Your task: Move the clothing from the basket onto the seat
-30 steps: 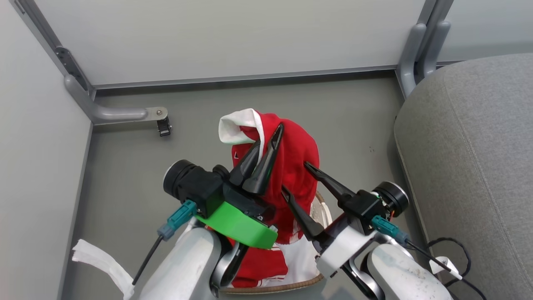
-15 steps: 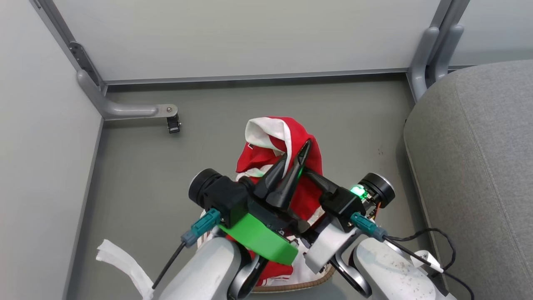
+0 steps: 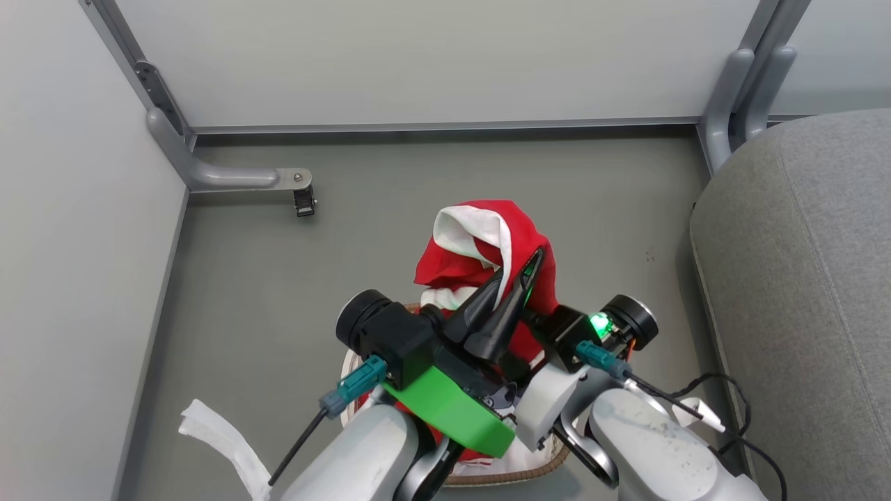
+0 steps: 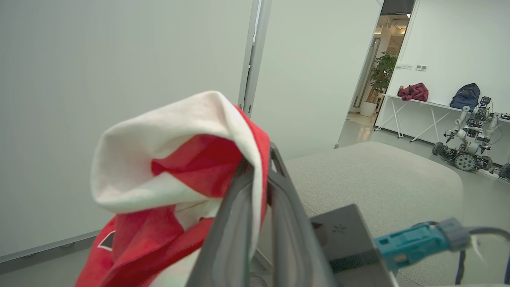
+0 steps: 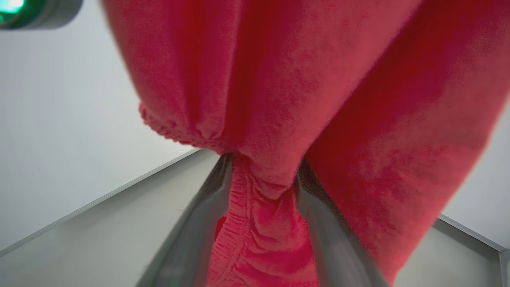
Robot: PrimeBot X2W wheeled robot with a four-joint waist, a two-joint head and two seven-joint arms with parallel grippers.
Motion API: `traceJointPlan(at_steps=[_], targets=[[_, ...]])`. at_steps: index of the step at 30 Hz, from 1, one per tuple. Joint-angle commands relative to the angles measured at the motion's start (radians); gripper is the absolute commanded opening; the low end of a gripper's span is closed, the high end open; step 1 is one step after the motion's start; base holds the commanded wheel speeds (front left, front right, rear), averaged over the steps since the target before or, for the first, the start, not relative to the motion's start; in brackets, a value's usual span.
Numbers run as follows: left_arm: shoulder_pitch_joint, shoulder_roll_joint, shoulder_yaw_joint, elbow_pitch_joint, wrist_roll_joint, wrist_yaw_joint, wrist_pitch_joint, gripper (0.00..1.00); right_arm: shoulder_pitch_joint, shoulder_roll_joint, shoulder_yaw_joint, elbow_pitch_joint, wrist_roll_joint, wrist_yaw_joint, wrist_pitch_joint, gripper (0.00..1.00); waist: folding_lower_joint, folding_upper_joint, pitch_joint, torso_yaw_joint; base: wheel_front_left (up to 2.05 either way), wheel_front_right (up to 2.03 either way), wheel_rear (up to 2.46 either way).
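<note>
The clothing (image 3: 487,240), bright red with a white cuff, hangs bunched above the basket (image 3: 487,479), of which a strip of brown woven rim shows between my forearms. My left gripper (image 3: 521,268) is shut on the fabric near the white trim, and in the left wrist view its fingers (image 4: 259,159) pinch the clothing (image 4: 175,167). My right gripper (image 5: 261,163) is closing on a gathered fold of the clothing (image 5: 279,79); its black body (image 3: 572,327) sits just under the left fingers. The grey seat (image 3: 800,278) lies to the right.
Grey partition walls close off the far and left sides, with a metal bracket (image 3: 237,177) on the floor. A white fabric strip (image 3: 223,445) lies at lower left. A black cable (image 3: 724,403) loops beside the seat. Another robot (image 4: 470,139) stands far off.
The right gripper's fingers, spread a second ago, are closing on the red fabric below the left gripper. The left gripper and the garment have drifted slightly rightwards. The head camera has shifted too.
</note>
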Motion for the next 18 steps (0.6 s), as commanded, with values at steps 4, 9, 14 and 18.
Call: traceJointPlan(at_steps=[4, 9, 14, 18], targets=[[-0.003, -0.001, 0.014, 0.01, -0.005, -0.004, -0.001, 0.0, -0.014, -0.003, -0.019, -0.013, 0.026, -0.001, -0.005, 0.0, 0.0001, -0.0001, 0.003, 0.001, 0.0, 0.0, 0.0], [0.014, -0.001, 0.046, 0.031, 0.022, -0.004, 0.0, 0.0, 0.01, -0.003, -0.034, -0.03, 0.026, -0.001, -0.005, 0.0, 0.0001, -0.0001, 0.006, -0.009, 0.0, 0.0, 0.0], [0.025, -0.001, 0.074, 0.064, 0.055, -0.004, 0.0, 1.0, 0.043, -0.003, -0.059, -0.056, 0.02, -0.001, -0.005, 0.0, 0.0001, -0.0001, 0.013, -0.034, 0.0, 0.0, 0.0], [0.035, 0.001, 0.087, 0.085, 0.082, -0.004, 0.0, 1.0, 0.07, -0.003, -0.097, -0.081, 0.007, -0.001, -0.005, 0.0, 0.0001, -0.0001, 0.023, -0.063, 0.0, 0.0, 0.0]])
